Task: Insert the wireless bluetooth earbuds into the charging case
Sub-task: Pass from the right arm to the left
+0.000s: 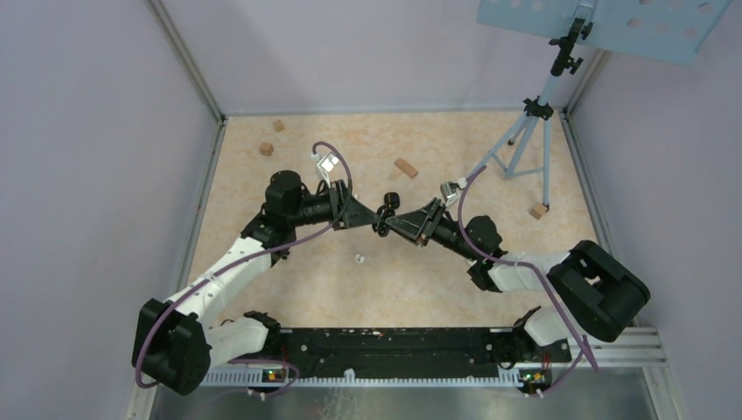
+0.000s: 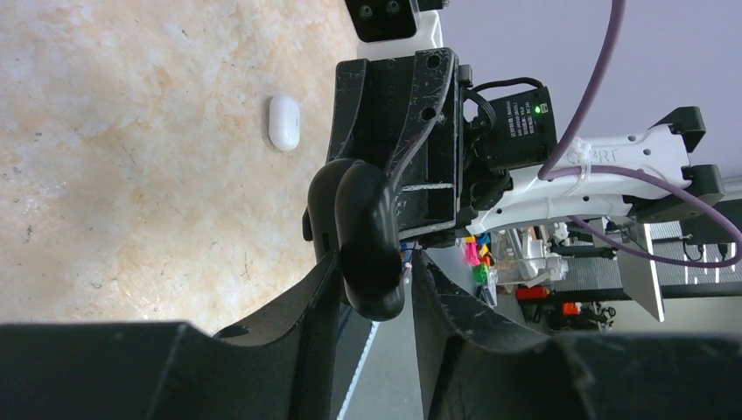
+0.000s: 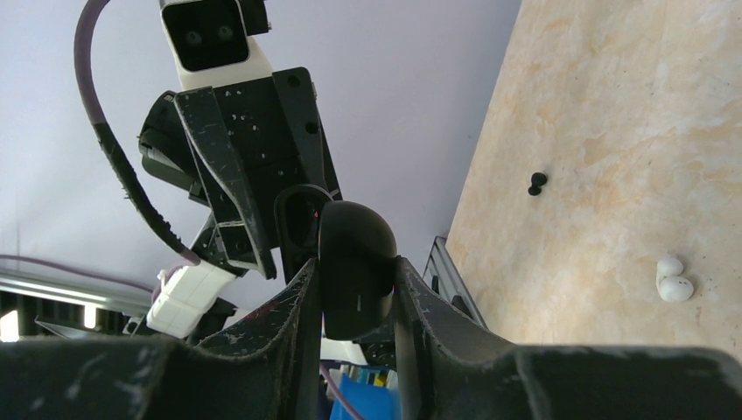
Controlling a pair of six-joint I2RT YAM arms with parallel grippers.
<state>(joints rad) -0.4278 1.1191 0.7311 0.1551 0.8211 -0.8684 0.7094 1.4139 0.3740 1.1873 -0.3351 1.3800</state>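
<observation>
Black charging case (image 2: 367, 236) hangs clamped between the closed-in fingers of right gripper, with left gripper's fingers still open around it, apparently mid-opening, while a white earbud (image 3: 674, 280) and a black earbud (image 3: 536, 182) lie on the tabletop (image 3: 630, 131) well beyond the fingertips, awaiting one freed hand's pickup.

You are looking into a robotics lab test cell. Plain lilac panels (image 1: 87, 131) in aluminium framing wall in a beige marbled tabletop (image 1: 490, 254) on three sides. At 1 o'clock a tripod stand (image 1: 525, 144) carries a pale blue perforated board (image 1: 630, 26). At 6 o'clock a black mounting plate (image 1: 394, 346) on a slotted aluminium rail (image 1: 630, 350) anchors two cabled robot arms (image 1: 236, 262). Your left wrist camera glimpses racks of equipment (image 2: 525, 262) beyond the cell.
</observation>
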